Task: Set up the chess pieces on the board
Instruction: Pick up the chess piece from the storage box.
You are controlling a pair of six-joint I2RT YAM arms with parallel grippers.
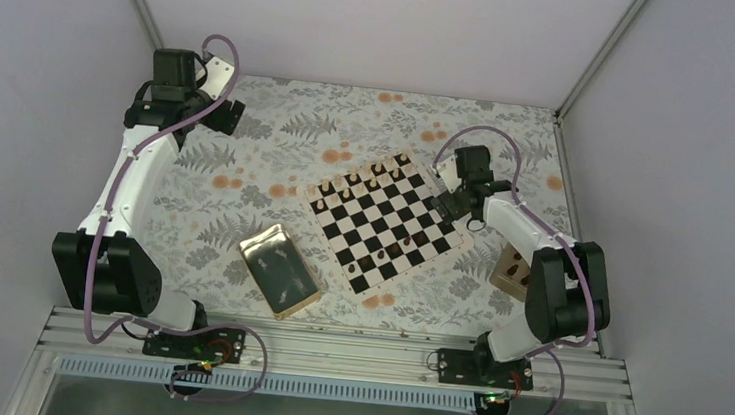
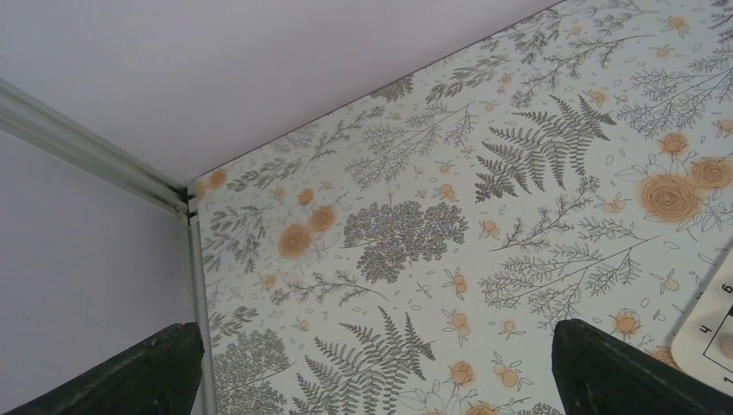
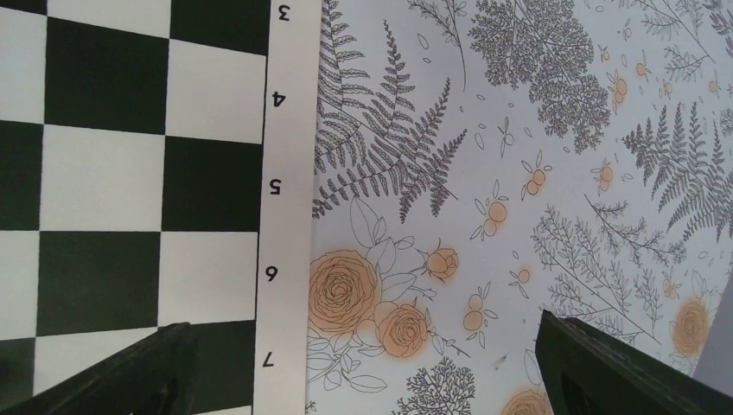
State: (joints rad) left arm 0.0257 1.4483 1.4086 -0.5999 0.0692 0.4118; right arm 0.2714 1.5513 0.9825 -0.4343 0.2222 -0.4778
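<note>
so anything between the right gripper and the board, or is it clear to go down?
Nothing visible. The right gripper hangs open over the right edge of the board. Its wrist view shows only the numbered rim, bare squares and the floral tablecloth below it.

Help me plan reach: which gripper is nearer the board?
Right. The right gripper hangs open over the board's right edge; the left gripper is far off, near the table's far left corner.
</note>
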